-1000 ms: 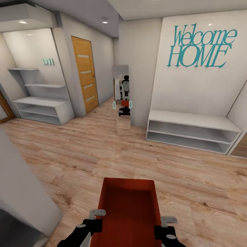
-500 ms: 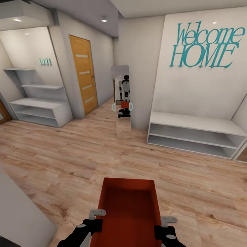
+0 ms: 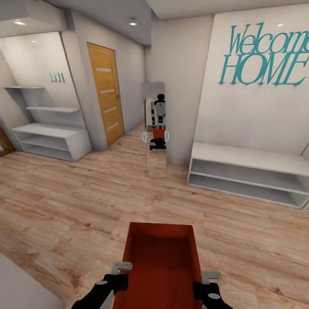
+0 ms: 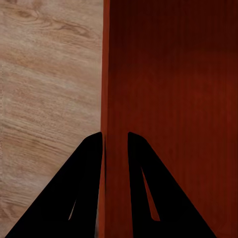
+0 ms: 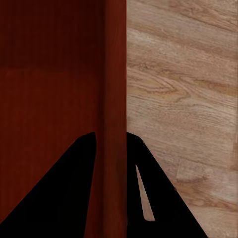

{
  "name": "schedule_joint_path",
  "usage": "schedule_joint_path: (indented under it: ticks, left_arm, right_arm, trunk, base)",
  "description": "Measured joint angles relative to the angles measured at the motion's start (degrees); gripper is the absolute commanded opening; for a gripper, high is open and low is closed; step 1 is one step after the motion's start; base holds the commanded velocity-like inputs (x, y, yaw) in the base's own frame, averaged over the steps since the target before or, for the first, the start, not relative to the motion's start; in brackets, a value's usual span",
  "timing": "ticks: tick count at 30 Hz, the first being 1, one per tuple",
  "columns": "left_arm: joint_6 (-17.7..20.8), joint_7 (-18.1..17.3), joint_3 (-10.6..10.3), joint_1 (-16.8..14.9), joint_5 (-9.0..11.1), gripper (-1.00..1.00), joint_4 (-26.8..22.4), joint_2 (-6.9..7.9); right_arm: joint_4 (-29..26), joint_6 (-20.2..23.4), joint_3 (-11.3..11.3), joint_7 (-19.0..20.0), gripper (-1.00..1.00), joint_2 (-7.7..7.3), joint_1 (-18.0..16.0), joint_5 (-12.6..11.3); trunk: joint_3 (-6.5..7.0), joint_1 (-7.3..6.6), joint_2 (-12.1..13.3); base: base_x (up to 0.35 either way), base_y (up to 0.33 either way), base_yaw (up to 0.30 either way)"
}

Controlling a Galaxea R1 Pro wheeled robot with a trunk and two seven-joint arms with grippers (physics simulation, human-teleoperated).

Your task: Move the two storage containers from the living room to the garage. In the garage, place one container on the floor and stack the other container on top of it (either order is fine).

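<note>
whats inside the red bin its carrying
Nothing shows inside the storage container: bare red floor and walls. Its near end runs off the picture, between the left claw and right claw, unseen.

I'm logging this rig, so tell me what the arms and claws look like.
Both arms are glossy black with grey patches near the wrists. The left claw and right claw carry light grey metal brackets. In the wrist views the fingers are flat black wedges with narrow slots.
</note>
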Motion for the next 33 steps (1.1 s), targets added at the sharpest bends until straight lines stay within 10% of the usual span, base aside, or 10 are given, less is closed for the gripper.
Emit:
schedule_joint_path:
  ticks: [33]
  left_arm:
    - [0.00, 0.00, 0.09, 0.00, -0.14, -1.00, 0.00, -0.04]
  right_arm:
    - [-0.01, 0.01, -0.03, 0.04, -1.00, -0.03, 0.00, 0.02]
  trunk:
    - [0.00, 0.00, 0.00]
  base:
    - [0.323, 0.000, 0.142]
